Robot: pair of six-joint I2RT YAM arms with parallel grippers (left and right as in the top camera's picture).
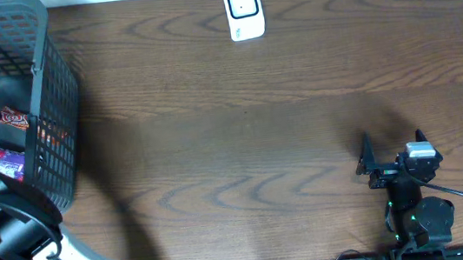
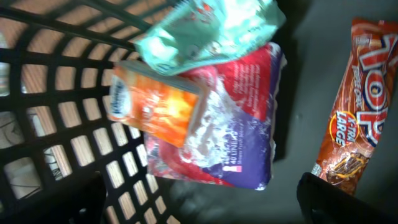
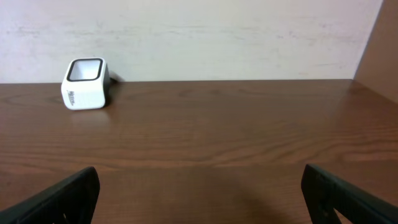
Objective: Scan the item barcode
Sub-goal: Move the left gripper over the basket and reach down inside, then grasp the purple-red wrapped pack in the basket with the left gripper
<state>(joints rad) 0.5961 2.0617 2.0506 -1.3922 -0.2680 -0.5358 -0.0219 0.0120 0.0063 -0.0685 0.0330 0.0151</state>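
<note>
tabletop (image 1: 241,138): dark wood grain, smooth, faint sheen
basket (image 1: 52,107): black plastic mesh, matt
scanner (image 1: 244,10): white plastic, smooth
red wrapper (image 2: 354,106): glossy, crinkled film

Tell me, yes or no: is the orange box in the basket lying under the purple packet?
No, the orange box lies on top of the purple packet, covering its left part.

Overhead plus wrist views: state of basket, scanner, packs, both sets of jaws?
basket: upright, stocked
scanner: upright at far edge of table
left gripper: jaws open, empty, inside basket
right gripper: jaws open, empty, facing scanner
orange carton: lying on purple pack
red snack bar: lying apart, untouched
</note>
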